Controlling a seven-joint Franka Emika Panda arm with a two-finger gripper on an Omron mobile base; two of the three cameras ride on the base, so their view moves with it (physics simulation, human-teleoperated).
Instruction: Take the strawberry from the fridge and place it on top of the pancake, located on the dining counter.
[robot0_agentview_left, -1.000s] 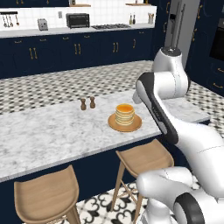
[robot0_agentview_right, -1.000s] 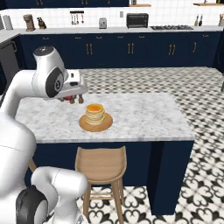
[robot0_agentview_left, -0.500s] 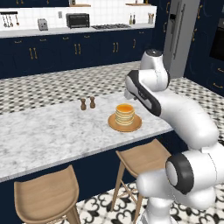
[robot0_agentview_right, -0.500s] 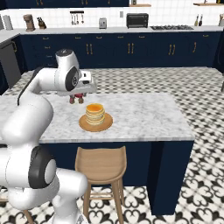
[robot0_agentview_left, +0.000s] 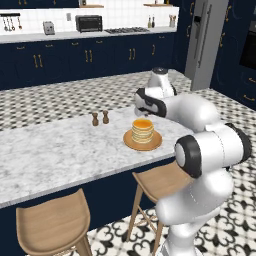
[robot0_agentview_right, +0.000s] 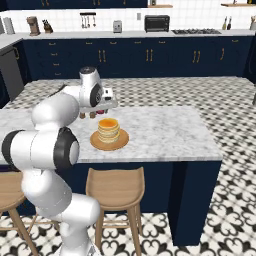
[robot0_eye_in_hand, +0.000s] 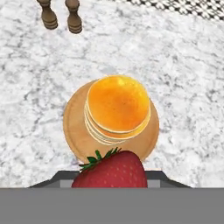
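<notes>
We see our white arm (robot0_agentview_left: 200, 130) reaching forward, elbow bent. Our gripper (robot0_agentview_right: 106, 103) hangs low, jaws closed around the strawberry (robot0_eye_in_hand: 111, 170).

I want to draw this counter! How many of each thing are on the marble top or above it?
Pancake stack: 1
Wooden plate under it: 1
Small brown shakers: 2
Strawberry, held in the gripper above the dining counter: 1
Total: 5
</notes>
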